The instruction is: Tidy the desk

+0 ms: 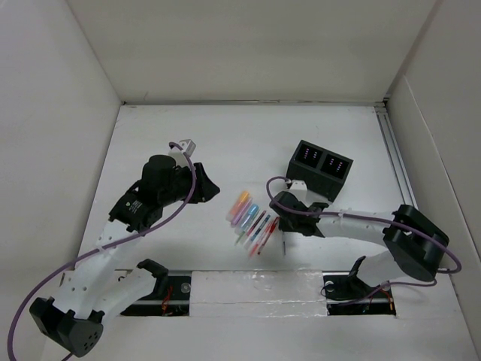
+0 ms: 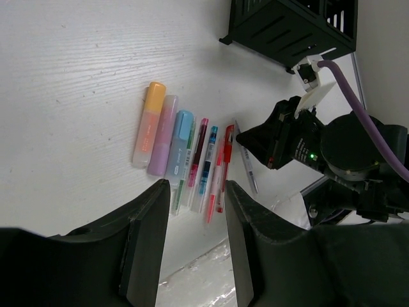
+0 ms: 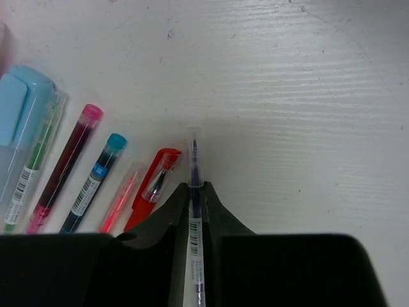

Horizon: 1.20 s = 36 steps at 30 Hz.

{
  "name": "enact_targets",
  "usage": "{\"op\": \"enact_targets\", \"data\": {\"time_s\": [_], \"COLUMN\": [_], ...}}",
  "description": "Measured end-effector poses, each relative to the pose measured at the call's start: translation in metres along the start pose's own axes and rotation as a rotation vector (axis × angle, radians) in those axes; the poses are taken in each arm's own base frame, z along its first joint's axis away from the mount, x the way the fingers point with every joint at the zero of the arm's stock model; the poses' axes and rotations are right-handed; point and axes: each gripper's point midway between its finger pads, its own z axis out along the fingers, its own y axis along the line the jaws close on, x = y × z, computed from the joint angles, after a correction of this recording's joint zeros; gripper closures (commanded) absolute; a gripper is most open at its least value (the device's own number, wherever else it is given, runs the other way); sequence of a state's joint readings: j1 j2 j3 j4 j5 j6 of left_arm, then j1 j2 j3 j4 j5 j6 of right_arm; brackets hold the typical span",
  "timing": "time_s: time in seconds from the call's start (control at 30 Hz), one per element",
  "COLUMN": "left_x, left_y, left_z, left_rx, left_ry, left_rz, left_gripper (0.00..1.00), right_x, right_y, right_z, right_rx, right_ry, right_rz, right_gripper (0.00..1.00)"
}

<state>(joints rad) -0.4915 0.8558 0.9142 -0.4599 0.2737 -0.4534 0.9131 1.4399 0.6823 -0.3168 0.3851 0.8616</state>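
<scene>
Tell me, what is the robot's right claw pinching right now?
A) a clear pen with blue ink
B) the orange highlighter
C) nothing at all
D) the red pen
A: in the right wrist view, the right claw is closed on the clear blue-ink pen, while the red pen lies free beside it.

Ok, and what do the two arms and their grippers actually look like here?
The left arm and right arm share white links and bulky black joints. The left gripper and right gripper have matte black, wedge-shaped fingers. A purple cable runs along each arm to a small pale connector at the wrist. A green light glows on the right wrist housing.
</scene>
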Motion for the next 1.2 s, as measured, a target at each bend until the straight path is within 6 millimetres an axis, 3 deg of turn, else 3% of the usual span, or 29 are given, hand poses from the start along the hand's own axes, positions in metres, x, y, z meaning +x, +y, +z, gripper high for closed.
{"op": "enact_targets", "data": {"time_s": [0.17,0.3,0.33,0.37,0.5,0.6,0.73,0.87,1.0,1.2], "left_x": [0.000,-0.001,-0.002,-0.003,-0.008,-0.012,-0.017,-0.023,-0.026,-0.034], "left_y": [0.002,0.003,0.003,0.003,0.002,0.001,-0.002,-0.005,-0.006,-0.008], "left_z": [0.002,0.003,0.003,0.004,0.004,0.007,0.010,0.014,0.019,0.019], "left_rx": [-0.011,-0.018,-0.018,-0.018,-0.016,-0.012,-0.001,0.011,0.013,0.013], "left_ry": [0.001,-0.002,-0.005,-0.008,-0.028,-0.040,-0.059,-0.077,-0.078,-0.093], "left_rz": [-0.001,-0.002,-0.002,-0.001,-0.001,-0.005,-0.014,-0.019,-0.021,-0.019], "left_gripper": [0.64,0.64,0.64,0.64,0.64,0.65,0.65,0.65,0.65,0.65], "right_x": [-0.001,-0.020,-0.043,-0.046,-0.111,-0.164,-0.230,-0.289,-0.333,-0.358], "right_y": [-0.009,-0.017,-0.010,-0.009,0.002,-0.011,-0.046,-0.086,-0.100,-0.116], "right_z": [-0.007,-0.033,-0.051,-0.053,-0.097,-0.123,-0.142,-0.141,-0.124,-0.105], "right_rx": [0.016,0.007,-0.033,-0.039,-0.148,-0.159,-0.102,-0.028,-0.056,-0.125], "right_ry": [-0.005,-0.059,-0.129,-0.139,-0.368,-0.554,-0.749,-0.853,-0.902,-0.951], "right_rz": [-0.019,-0.086,-0.104,-0.104,-0.170,-0.218,-0.300,-0.370,-0.445,-0.487], "right_gripper": [1.00,1.00,1.00,1.00,1.00,1.00,1.00,1.00,1.00,1.00]}}
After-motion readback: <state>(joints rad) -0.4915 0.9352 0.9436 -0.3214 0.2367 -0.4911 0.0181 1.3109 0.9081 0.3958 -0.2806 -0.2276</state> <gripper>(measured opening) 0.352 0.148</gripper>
